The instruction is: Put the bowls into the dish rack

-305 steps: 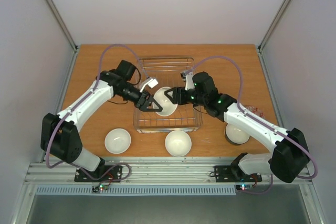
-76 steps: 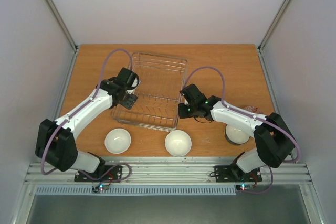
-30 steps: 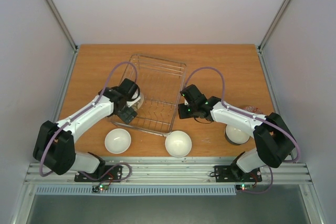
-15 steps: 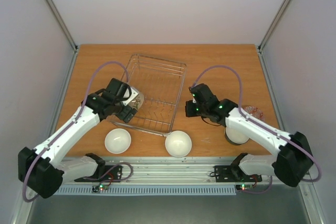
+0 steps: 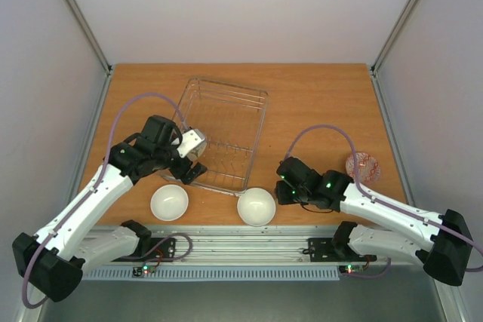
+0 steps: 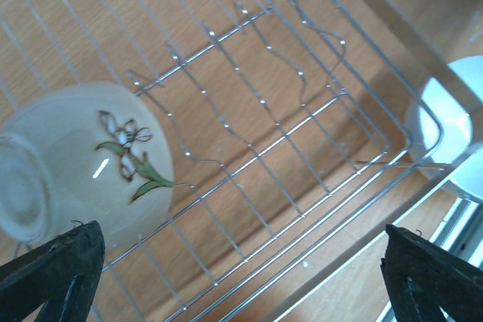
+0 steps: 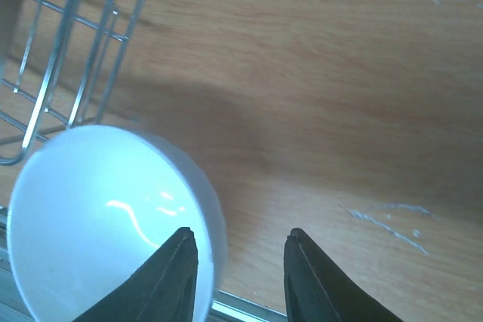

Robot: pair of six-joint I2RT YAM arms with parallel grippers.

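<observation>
The silver wire dish rack [image 5: 226,122] sits askew on the wooden table. A white bowl with a sprig motif [image 6: 90,164] lies on its side inside it. My left gripper [image 5: 190,167] hovers over the rack's near left corner, wide open and holding nothing. A plain white bowl [image 5: 256,206] stands upright just outside the rack's near right corner. My right gripper [image 5: 279,188] is open at that bowl [image 7: 98,216]; one finger is over its inside, the other over bare table, and the rim lies between them. Another white bowl [image 5: 169,202] stands near the front left.
A small bowl with red patterning [image 5: 362,165] stands at the right, beyond my right forearm. The metal rail [image 5: 241,245] of the near table edge runs just in front of the two white bowls. The rack's corner wires [image 7: 68,58] lie close to the right gripper.
My right gripper has left the rack's right side, swung toward the near edge beside the white bowl, and partly closed. My left arm has drawn back slightly toward the rack's near left corner.
</observation>
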